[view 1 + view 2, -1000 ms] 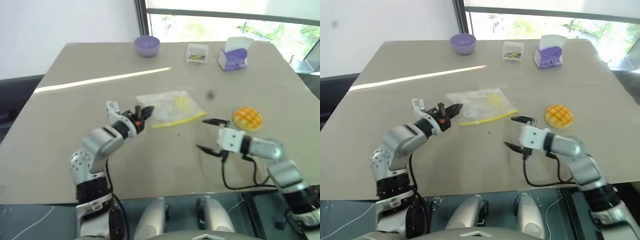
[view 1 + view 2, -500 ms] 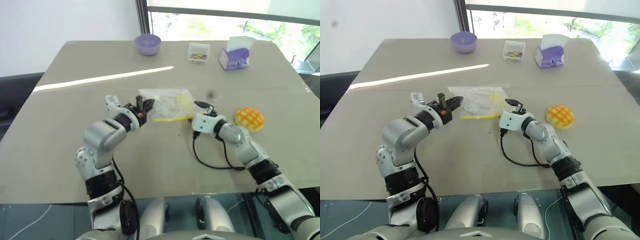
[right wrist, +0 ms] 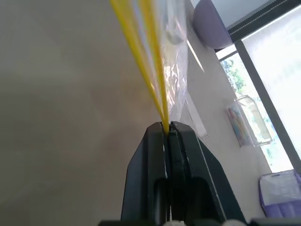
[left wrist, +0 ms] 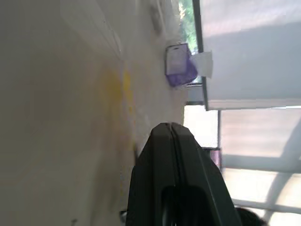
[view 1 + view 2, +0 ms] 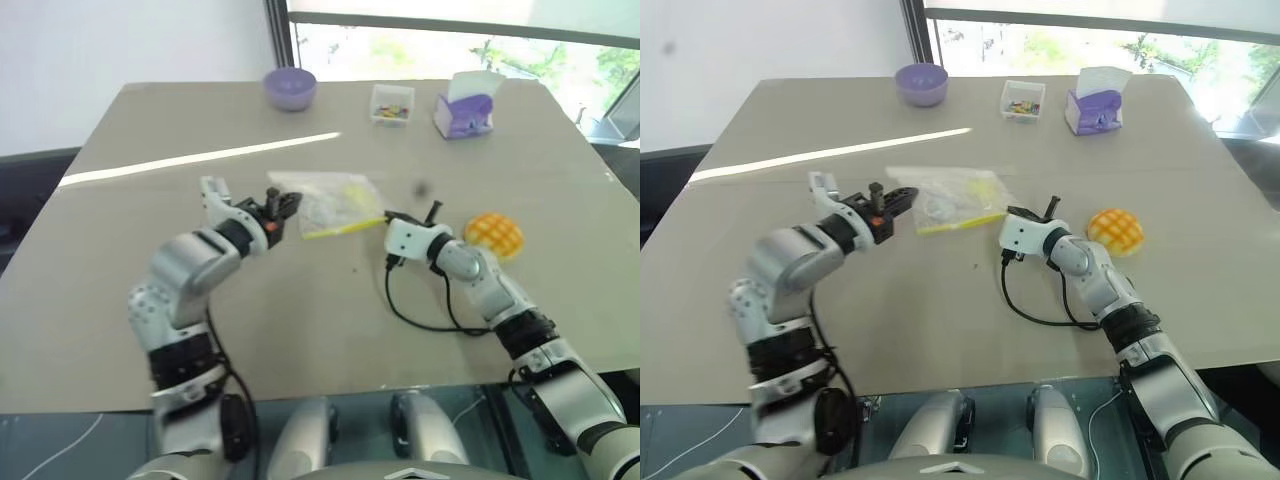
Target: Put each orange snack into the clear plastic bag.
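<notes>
- Orange snack: round, domed bun with a criss-cross top, sitting upright on the table, well apart from the bag.
- Clear plastic bag: crumpled, yellow seal strip along its near edge.

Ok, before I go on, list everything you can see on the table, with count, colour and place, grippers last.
table: one, tan, under everything.
clear plastic bag: one, transparent with yellow seal strip, mid-table.
orange snack: one, orange-yellow, right of the bag, outside it.
bowl: one, purple, far edge, left.
small clear box: one, colourful bits inside, far edge, centre.
purple box: one, purple and white, far edge, right.
left gripper: black, shut beside the bag's left end.
right gripper: black, shut on the bag's yellow strip.
</notes>
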You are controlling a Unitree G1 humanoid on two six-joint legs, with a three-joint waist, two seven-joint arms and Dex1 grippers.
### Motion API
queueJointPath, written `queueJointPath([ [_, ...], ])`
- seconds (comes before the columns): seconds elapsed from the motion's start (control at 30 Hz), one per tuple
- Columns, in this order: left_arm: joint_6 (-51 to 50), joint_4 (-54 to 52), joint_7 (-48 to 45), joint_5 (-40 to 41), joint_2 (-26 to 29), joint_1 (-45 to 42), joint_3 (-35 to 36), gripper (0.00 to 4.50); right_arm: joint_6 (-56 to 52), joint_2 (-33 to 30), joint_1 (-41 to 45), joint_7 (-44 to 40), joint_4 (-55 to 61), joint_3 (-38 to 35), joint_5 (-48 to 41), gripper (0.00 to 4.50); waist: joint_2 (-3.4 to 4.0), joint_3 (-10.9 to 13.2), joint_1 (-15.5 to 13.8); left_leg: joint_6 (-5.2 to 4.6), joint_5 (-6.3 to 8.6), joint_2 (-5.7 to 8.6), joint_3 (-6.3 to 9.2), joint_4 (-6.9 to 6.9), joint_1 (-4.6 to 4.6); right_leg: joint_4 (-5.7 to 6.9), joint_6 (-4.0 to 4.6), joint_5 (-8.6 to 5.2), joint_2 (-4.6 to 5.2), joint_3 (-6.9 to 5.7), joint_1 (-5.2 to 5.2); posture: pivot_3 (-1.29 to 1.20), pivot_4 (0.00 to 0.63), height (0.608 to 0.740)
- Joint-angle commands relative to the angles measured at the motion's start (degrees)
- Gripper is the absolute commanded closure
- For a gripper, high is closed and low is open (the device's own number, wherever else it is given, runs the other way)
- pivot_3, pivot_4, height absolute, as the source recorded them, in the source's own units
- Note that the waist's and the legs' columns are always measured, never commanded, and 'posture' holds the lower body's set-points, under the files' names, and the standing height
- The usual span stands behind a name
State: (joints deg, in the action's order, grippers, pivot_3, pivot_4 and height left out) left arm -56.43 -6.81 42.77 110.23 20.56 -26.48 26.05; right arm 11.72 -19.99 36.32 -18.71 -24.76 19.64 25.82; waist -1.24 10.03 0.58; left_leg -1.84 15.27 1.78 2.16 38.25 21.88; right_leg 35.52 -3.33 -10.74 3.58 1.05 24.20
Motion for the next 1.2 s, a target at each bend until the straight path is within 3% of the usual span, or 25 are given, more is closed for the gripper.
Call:
queueJointPath([
  [0.03, -7.68, 0.18, -13.95, -6.95, 11.95, 2.86, -2.29, 3.28, -1.04, -0.81, 4.66, -1.73, 1.56, -2.96, -2.47, 4.50, 0.06, 0.08, 0.54, 0.00, 0.00, 0.00, -0.02, -0.03, -0.01, 0.00, 0.00, 0.00, -0.01, 0.03, 0.02, 0.00, 0.150, 0.740],
  [0.1, -8.51, -5.85, -30.48, -20.49, 22.79, 5.58, -6.65, 2.30, -1.73, -1.40, 5.92, -3.34, 1.54, -2.44, -2.27, 4.50, 0.03, 0.13, 1.00, -0.01, 0.00, 0.01, -0.07, -0.06, 0.02, 0.07, 0.00, 0.00, -0.03, 0.06, 0.11, 0.00, 0.150, 0.740],
  [0.13, -3.96, -9.80, -39.81, -30.29, 28.88, 7.79, -9.88, 1.94, -2.02, -1.60, 6.55, -4.24, 1.46, -2.07, -2.11, 4.50, 0.04, 0.13, 0.95, 0.00, 0.00, 0.01, -0.08, -0.12, 0.09, 0.07, 0.01, -0.01, -0.07, 0.05, 0.19, 0.00, 0.150, 0.740],
  [0.2, 5.00, -15.31, -53.48, -43.86, 36.21, 11.12, -13.81, 1.94, -2.87, -1.54, 7.53, -5.61, 1.37, -1.61, -1.97, 4.50, 0.03, 0.14, 0.97, 0.00, 0.00, 0.00, -0.08, -0.18, 0.12, 0.06, 0.03, -0.02, -0.06, 0.04, 0.25, 0.00, 0.150, 0.740],
  [0.3, 14.90, -21.22, -65.80, -55.50, 40.93, 13.42, -17.35, 1.94, -5.21, -0.44, 8.79, -7.39, 1.78, -1.32, -2.12, 4.50, 0.06, 0.16, 0.90, 0.02, -0.01, 0.00, -0.21, -0.45, 0.26, -0.07, 0.05, -0.03, 0.01, 0.14, 0.51, 0.00, 0.150, 0.740],
  [0.43, 23.12, -25.00, -71.48, -68.34, 40.38, 13.76, -23.31, 1.94, -8.05, 1.02, 9.75, -8.51, 3.20, -0.88, -1.56, 4.50, 0.08, 0.18, 1.01, 0.07, -0.04, -0.10, -0.22, -0.67, 0.34, -0.20, 0.06, -0.02, 0.06, 0.16, 0.64, 0.00, 0.150, 0.740],
  [0.63, 21.53, -26.74, -72.15, -75.89, 36.73, 11.74, -28.58, 1.94, -11.43, 2.21, 10.38, -9.65, 5.43, -0.39, -1.50, 4.50, 0.07, 0.17, 1.28, 0.09, -0.06, -0.17, -0.26, -0.79, 1.00, -0.10, 0.10, -0.04, 0.08, 0.20, 1.37, 0.00, 0.150, 0.740],
  [0.97, 18.44, -22.13, -72.88, -85.85, 31.75, 5.42, -33.71, 1.94, -14.55, 3.68, 10.36, -10.56, 8.58, 0.17, -1.40, 4.50, 0.06, 0.16, 1.64, 0.08, -0.06, -0.13, -0.26, -0.76, 0.98, -0.01, 0.09, -0.04, 0.07, 0.20, 1.37, 0.00, 0.150, 0.740],
  [1.07, 18.11, -20.77, -73.49, -88.39, 30.76, 4.79, -34.30, 2.69, -15.27, 3.89, 10.13, -10.65, 9.55, 0.26, -1.35, 4.50, 0.06, 0.16, 1.72, 0.08, -0.06, -0.13, -0.27, -0.73, 0.98, 0.07, 0.09, -0.04, 0.06, 0.20, 1.38, 0.00, 0.150, 0.740],
  [1.2, 18.14, -19.27, -74.51, -90.79, 29.60, 4.56, -34.59, 4.37, -15.94, 3.87, 9.72, -10.68, 10.67, 0.48, -1.36, 4.50, 0.06, 0.16, 1.69, 0.08, -0.06, -0.13, -0.27, -0.67, 0.98, 0.14, 0.09, -0.04, 0.07, 0.21, 1.38, 0.00, 0.150, 0.740],
])
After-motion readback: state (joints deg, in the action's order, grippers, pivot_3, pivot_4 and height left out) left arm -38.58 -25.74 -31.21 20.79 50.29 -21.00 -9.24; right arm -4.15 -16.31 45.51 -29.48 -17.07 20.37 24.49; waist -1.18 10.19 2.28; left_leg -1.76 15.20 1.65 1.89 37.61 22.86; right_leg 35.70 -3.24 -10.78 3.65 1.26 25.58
